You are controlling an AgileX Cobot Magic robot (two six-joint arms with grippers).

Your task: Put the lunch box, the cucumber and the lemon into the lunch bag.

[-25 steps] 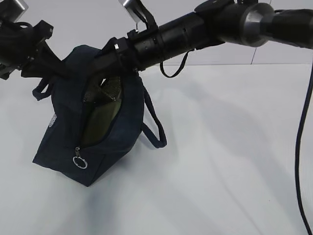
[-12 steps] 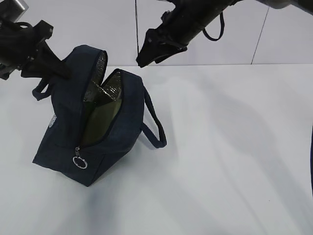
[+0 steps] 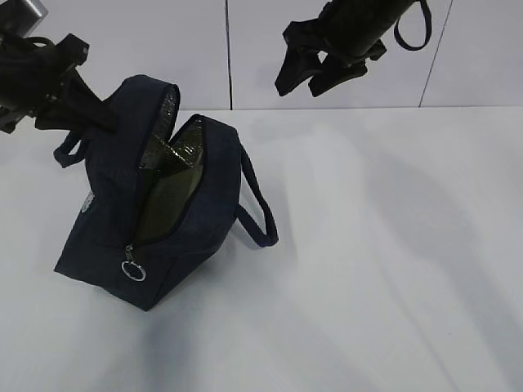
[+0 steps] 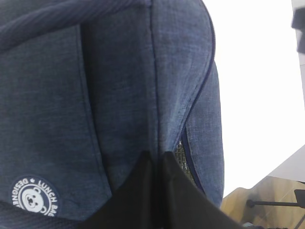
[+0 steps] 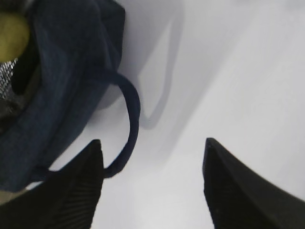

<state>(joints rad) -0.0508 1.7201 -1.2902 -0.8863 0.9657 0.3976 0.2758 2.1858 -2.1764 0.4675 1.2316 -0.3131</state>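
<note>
Right jaws: spread apart, holding nothing, hanging in the air above the tabletop.
Left jaws: pinched shut on the lunch bag's top edge, holding its mouth agape.
Lunch bag: below and left of the right jaws, unzipped, foil lining showing.
Lemon: a yellow patch inside the bag's mouth, left of the right jaws.
Loop handle: just beside the right jaws' left finger.

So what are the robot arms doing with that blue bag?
They're packing lunch. The left pincer is pinched shut on the edge of the lunch bag, holding its unzipped top wide open. The right pincer hangs open and empty in the air above the table. Something yellow, probably the lemon, shows inside the bag. Nothing else lies on the table.
</note>
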